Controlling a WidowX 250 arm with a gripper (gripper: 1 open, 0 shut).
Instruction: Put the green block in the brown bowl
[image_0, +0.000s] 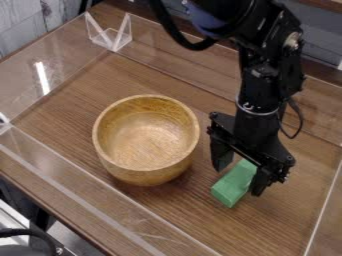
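Pincer (249, 170) stood low over the far end of the green block (237, 185), fingers spread either side. Brown bowl (146, 137) sat just left, its thick wall leaving only a narrow gap. Bowl mouth was unobstructed from above. Bare wooden surface (160, 70) lay open behind; clear walls (107, 32) bounded the edges.

I see a dark wood-grain table (80, 95) under clear acrylic walls. On it sits the brown bowl (146, 138), and just beside it to the right the green block (235, 187) lies flat on the wood.
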